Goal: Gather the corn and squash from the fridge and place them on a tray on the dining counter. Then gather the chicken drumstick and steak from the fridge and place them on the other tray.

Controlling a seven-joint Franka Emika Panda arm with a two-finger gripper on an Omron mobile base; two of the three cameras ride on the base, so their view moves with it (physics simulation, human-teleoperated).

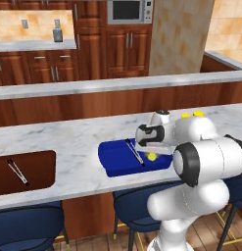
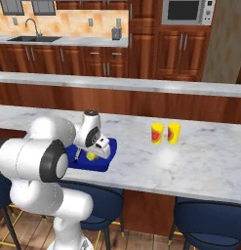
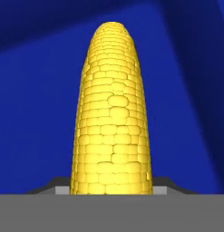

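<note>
My gripper (image 1: 151,154) is shut on the corn (image 3: 112,113), a yellow cob that points away from the hand toward the floor of the blue tray (image 3: 36,113). The hand hangs low over the right part of that tray (image 1: 115,164) on the dining counter. A bit of the corn (image 1: 152,157) peeks out below the hand, and the corn (image 2: 91,156) is a small yellow spot under the gripper (image 2: 92,154). Whether the cob touches the tray I cannot tell. The squash, chicken drumstick, steak and fridge are out of view.
A dark thin utensil (image 1: 134,151) lies across the blue tray. A brown tray (image 1: 41,164) with tongs (image 1: 17,171) sits at the counter's left. Two yellow canisters (image 2: 165,133) stand to the right. Blue stools (image 1: 142,206) line the near edge.
</note>
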